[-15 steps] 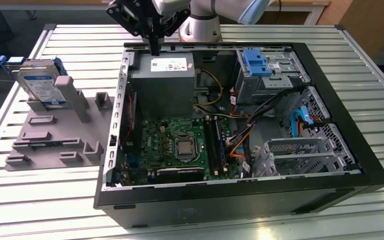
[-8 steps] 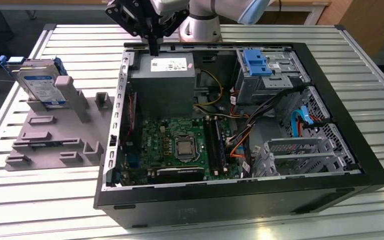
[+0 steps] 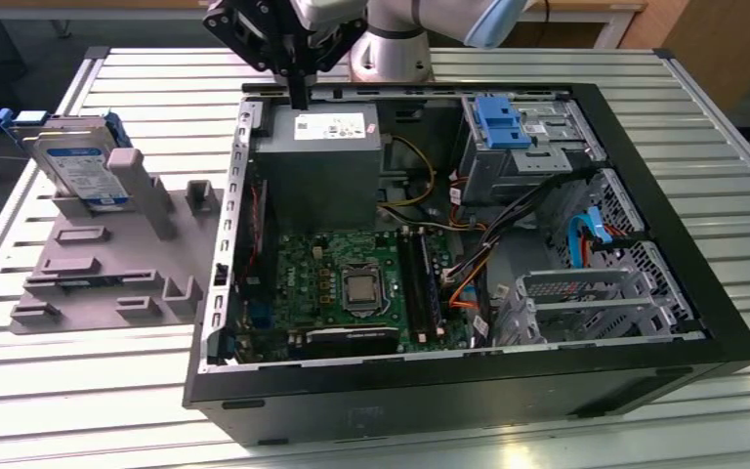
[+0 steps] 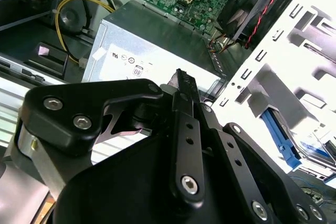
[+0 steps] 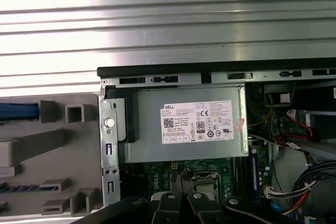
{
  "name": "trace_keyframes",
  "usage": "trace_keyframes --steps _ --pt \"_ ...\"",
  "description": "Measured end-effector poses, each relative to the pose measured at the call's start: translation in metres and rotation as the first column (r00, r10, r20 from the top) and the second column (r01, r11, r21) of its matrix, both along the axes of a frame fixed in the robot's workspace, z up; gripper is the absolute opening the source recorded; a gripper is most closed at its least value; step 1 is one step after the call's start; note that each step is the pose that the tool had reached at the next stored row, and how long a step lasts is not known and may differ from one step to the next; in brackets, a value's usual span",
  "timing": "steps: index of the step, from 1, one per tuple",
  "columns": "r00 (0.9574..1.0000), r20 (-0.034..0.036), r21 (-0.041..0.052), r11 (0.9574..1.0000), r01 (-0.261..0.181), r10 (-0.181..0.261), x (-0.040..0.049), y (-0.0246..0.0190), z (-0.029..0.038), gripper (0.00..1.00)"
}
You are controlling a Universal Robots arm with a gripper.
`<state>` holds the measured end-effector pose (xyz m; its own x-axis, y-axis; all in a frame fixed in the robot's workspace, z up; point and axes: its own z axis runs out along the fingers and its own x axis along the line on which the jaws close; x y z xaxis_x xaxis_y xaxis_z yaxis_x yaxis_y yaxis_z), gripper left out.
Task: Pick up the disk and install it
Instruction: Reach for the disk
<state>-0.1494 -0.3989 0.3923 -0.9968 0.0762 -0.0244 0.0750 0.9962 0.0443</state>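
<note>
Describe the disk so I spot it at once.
Beside the computer case, on the exterior view's left, sits a grey holder. The disk stands propped in it: silver, white-and-blue label, blue rails, unlike the grey power-supply box inside the case.

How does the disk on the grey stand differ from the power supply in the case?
The disk stands on edge in the grey stand; the power supply sits inside the case. The disk is thin; the power supply is a bulky box. The disk has a blue rail; the power supply has none. Both are labelled grey metal.
</note>
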Motion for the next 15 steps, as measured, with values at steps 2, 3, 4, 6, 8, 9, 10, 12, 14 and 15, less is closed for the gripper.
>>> trace_keyframes --steps 2,3,4,6,8,9,10,12,14,15 --pt "1.0000 0.0000 0.0000 1.0000 0.000 0.000 -0.0004 0.0000 -0.0001 0.11" --pt "1.0000 0.0000 0.0001 1.0000 0.000 0.000 -0.0007 0.0000 -0.0001 0.11" --pt "1.0000 0.0000 0.0001 1.0000 0.000 0.000 -0.0010 0.0000 -0.0001 0.11" --pt "1.0000 0.0000 0.0000 1.0000 0.000 0.000 -0.0017 0.0000 -0.0002 0.11" --pt "1.0000 0.0000 0.0000 1.0000 0.000 0.000 -0.0025 0.0000 -0.0002 0.11" --pt "1.0000 0.0000 0.0001 1.0000 0.000 0.000 -0.0028 0.0000 -0.0003 0.11" --pt "1.0000 0.0001 0.0001 1.0000 0.000 0.000 -0.0031 0.0000 -0.0003 0.11" --pt "1.0000 0.0000 0.0000 1.0000 0.000 0.000 -0.0038 0.0000 -0.0004 0.11" --pt "1.0000 0.0000 0.0000 1.0000 0.000 0.000 -0.0043 0.0000 -0.0005 0.11" --pt "1.0000 0.0000 0.0000 1.0000 0.000 0.000 -0.0047 0.0000 -0.0006 0.11"
